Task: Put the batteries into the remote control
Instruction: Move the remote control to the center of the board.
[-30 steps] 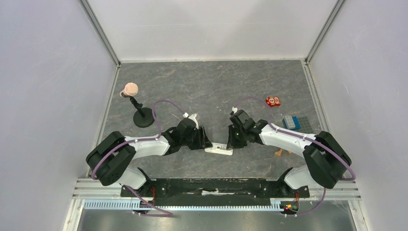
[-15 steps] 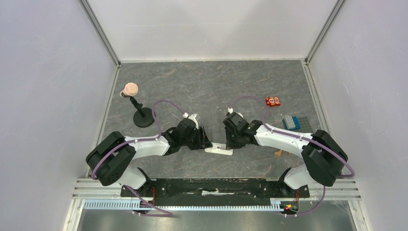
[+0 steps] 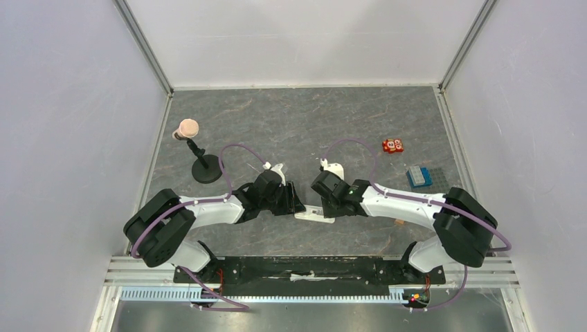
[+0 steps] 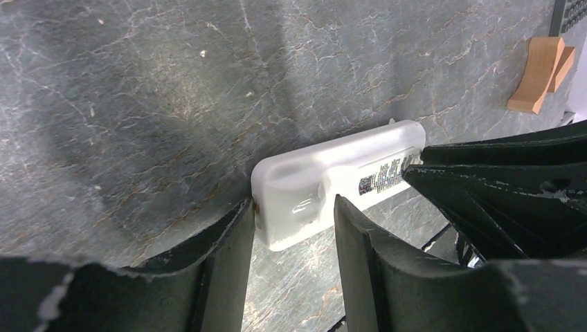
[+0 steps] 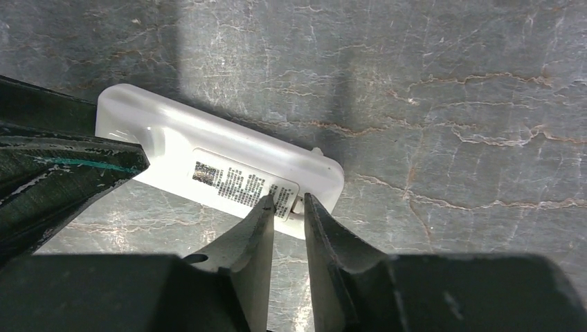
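The remote control lies back-up on the table between the two arms, its printed label showing in the right wrist view. My left gripper straddles its left end, and its jaws are part open on either side of the white body. My right gripper is over the remote's right end. Its fingers are almost together, with their tips on the label's edge beside a small notch. No battery shows in any view.
A red block and a blue ridged box lie at the right. Tan wooden pieces lie under the right forearm and show in the left wrist view. A black stand with a peach knob stands at the left.
My right arm has turned its wrist, keeping its gripper over the remote's right end. The left arm and the remote have stayed put.
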Motion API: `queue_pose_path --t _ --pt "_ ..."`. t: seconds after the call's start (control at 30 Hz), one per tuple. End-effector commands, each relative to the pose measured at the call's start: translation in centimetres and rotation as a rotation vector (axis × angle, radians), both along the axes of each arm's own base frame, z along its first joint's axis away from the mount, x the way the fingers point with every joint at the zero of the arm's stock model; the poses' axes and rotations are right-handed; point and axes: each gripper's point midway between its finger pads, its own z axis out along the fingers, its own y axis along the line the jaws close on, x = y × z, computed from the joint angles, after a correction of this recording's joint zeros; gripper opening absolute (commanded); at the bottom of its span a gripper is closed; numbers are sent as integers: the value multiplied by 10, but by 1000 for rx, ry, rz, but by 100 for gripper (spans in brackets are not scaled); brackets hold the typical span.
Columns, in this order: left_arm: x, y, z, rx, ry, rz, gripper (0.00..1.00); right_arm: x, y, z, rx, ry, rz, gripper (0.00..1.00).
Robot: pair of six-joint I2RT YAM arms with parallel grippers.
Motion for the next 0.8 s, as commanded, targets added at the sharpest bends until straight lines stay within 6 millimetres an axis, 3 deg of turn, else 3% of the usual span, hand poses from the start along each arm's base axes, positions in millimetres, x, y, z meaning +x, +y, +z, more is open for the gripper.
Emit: queue_pose_path --t 0.0,0.2,0.33,0.43,0.57,0.67,0.77 --pt "-3 1 -2 24 7 -13 53 -6 -46 -20 -210 4 -25 28" --pt "6 3 12 44 -44 -8 54 15 -12 38 -10 -129 -9 43" --pt "15 3 31 55 -106 -10 57 16 14 67 116 -190 149 62" --pt "23 5 50 64 -168 -9 59 5 27 65 139 -186 345 71" --pt "31 10 79 79 -244 0 61 -3 23 50 72 -182 516 79" --pt "39 27 99 114 -305 73 62 1 21 42 35 -216 591 87" --pt "46 62 112 181 -349 232 62 6 25 33 16 -256 646 96"
